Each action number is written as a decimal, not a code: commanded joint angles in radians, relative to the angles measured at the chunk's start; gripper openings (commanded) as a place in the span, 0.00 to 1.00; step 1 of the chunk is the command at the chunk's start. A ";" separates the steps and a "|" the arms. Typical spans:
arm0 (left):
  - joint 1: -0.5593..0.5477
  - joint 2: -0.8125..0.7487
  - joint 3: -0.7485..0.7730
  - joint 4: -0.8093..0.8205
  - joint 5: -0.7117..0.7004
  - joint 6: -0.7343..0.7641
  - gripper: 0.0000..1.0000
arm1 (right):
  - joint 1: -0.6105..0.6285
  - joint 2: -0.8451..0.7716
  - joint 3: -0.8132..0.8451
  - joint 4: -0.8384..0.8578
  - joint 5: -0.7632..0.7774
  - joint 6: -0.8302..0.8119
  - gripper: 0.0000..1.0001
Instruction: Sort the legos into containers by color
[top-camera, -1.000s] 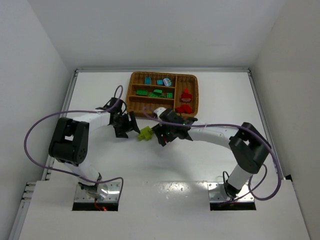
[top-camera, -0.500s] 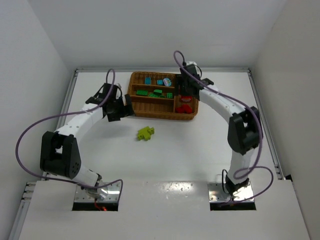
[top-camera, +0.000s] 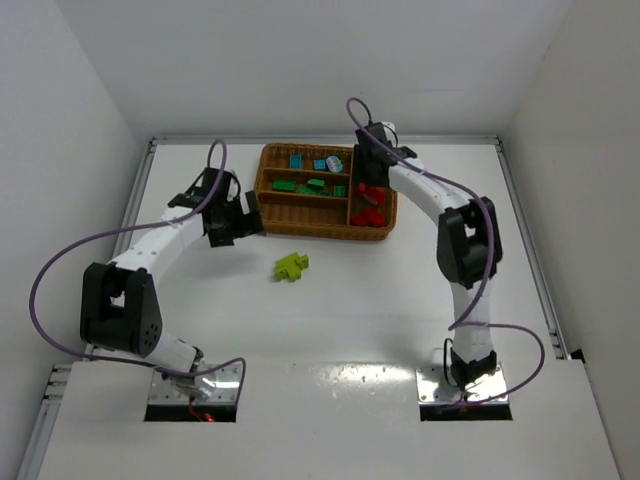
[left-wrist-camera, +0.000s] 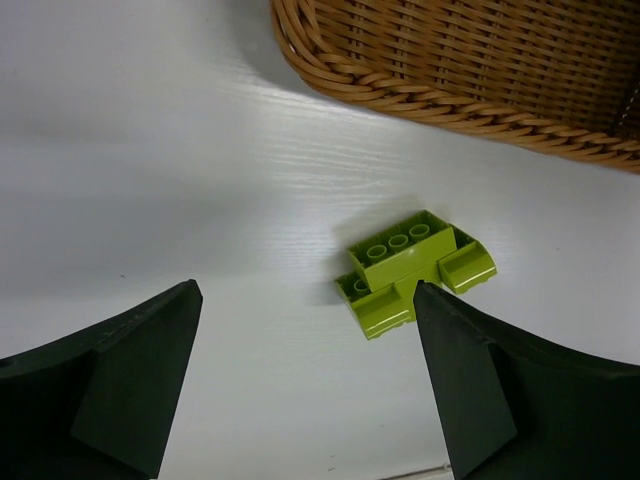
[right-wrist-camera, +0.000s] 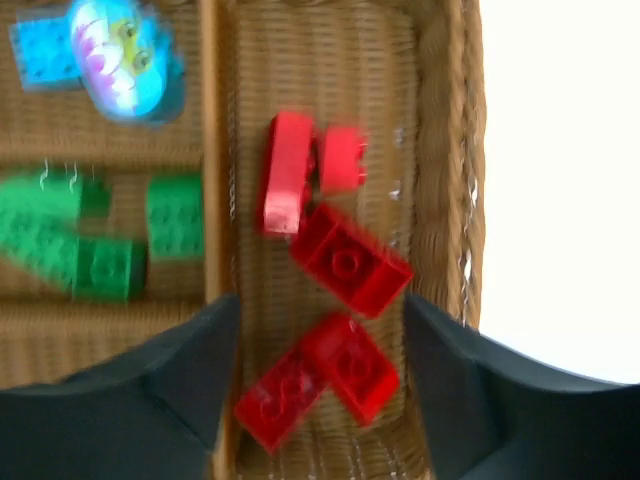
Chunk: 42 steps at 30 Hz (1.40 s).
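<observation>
Top external view: white surface (top-camera: 400, 300) under everything, with a brown wicker tray (top-camera: 310, 231) at its far middle, split into three long slots and one crosswise slot at the right end. Just beside the tray's near-left corner, left claw (top-camera: 238, 222), spread wide and gripping nothing; dark fingers (left-wrist-camera: 120, 380) well apart above the surface in the left wrist view. Over the crosswise slot, right claw (top-camera: 367, 172), likewise released and holding nothing, its fingers (right-wrist-camera: 190, 390) parted in the right wrist view. Directly beneath it, red bricks (right-wrist-camera: 345, 260) heaped in that crosswise slot. In the middle long slot, green bricks (top-camera: 310, 186). In the far long slot, light blue bricks (top-camera: 298, 160) plus the blue piece (right-wrist-camera: 125, 55) with a round printed face. Outside the tray, near its front wall, one lime-yellow brick (left-wrist-camera: 415, 270), hollow underside up on the surface, ahead of the left claw and untouched.
</observation>
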 joint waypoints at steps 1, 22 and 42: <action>0.012 -0.036 -0.009 -0.005 -0.057 0.022 0.94 | 0.052 -0.246 -0.219 0.107 -0.040 0.006 0.63; 0.063 -0.148 -0.216 0.084 -0.068 -0.061 0.90 | 0.454 -0.191 -0.381 0.080 -0.326 0.049 0.67; 0.043 -0.061 -0.165 0.049 0.182 0.040 0.85 | 0.454 -0.062 -0.304 0.116 -0.203 -0.005 0.38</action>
